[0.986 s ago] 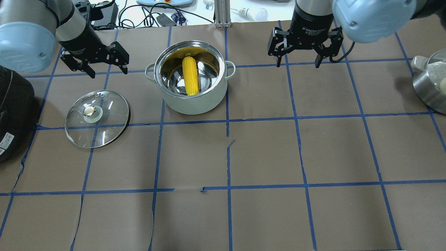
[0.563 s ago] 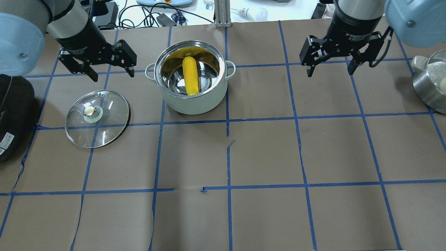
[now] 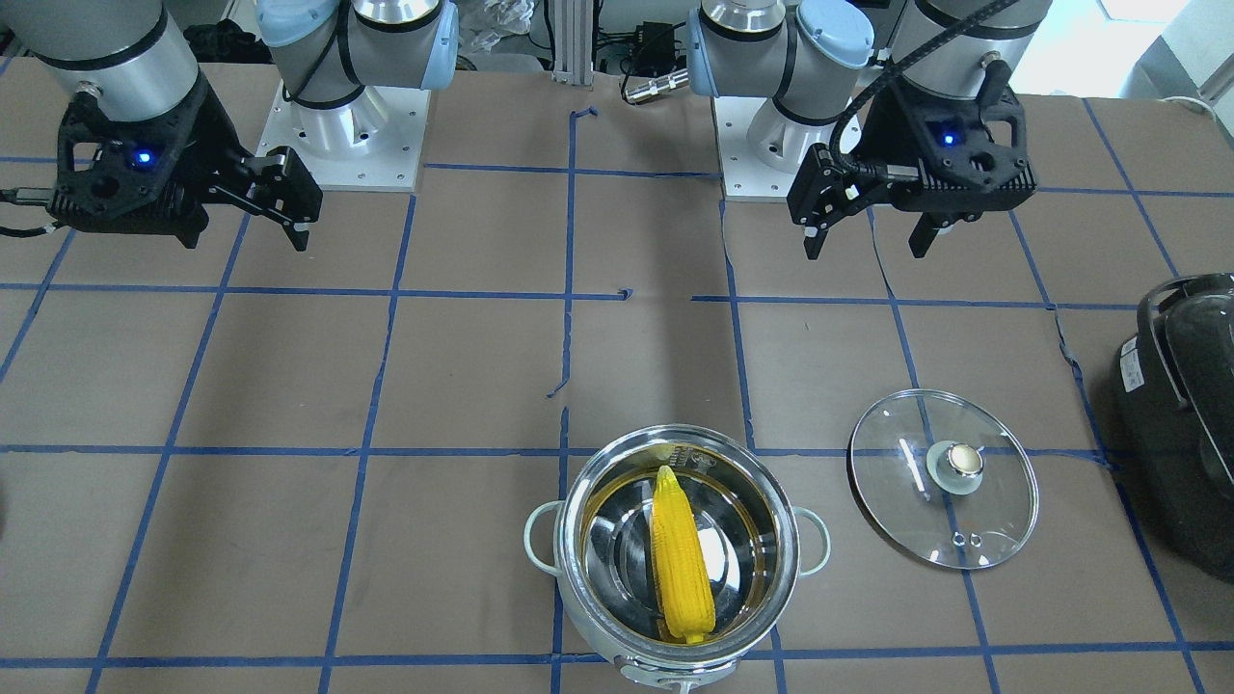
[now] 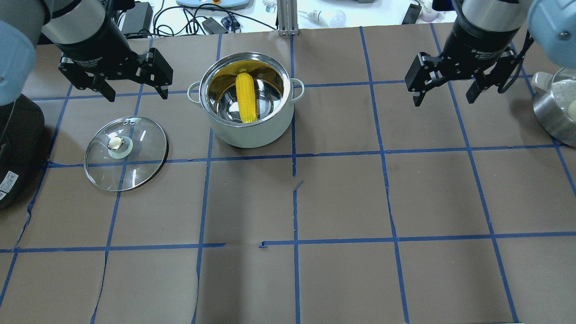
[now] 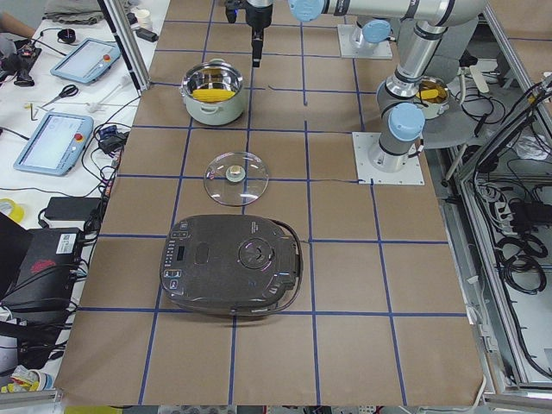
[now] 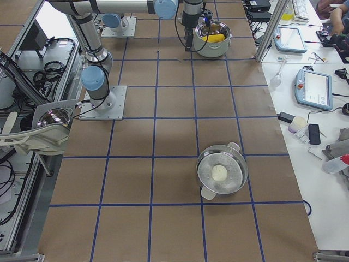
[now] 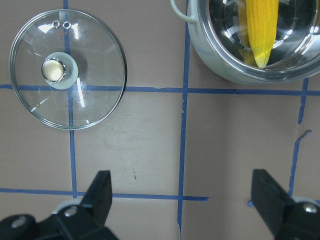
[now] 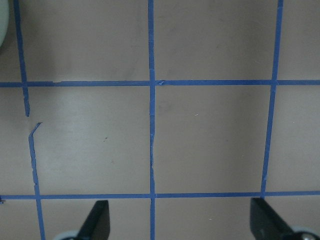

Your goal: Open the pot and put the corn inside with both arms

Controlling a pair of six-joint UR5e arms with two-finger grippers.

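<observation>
From left to right we see the left gripper (image 4: 138, 96) hovering, jaws spread wide and empty, the glass lid (image 4: 126, 153) flat on the table (image 4: 342, 202), the uncovered pot (image 4: 252, 135) with the corn (image 4: 245, 103) inside, and the right gripper (image 4: 443, 101), also wide and empty.

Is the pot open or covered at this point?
Open. The glass lid lies apart from the pot, knob up, and the corn shows inside.

light: bright, even, overhead | shadows: soft | glare: pot (image 4: 246, 96) steel, lid (image 4: 126, 153) | focus: sharp
</observation>
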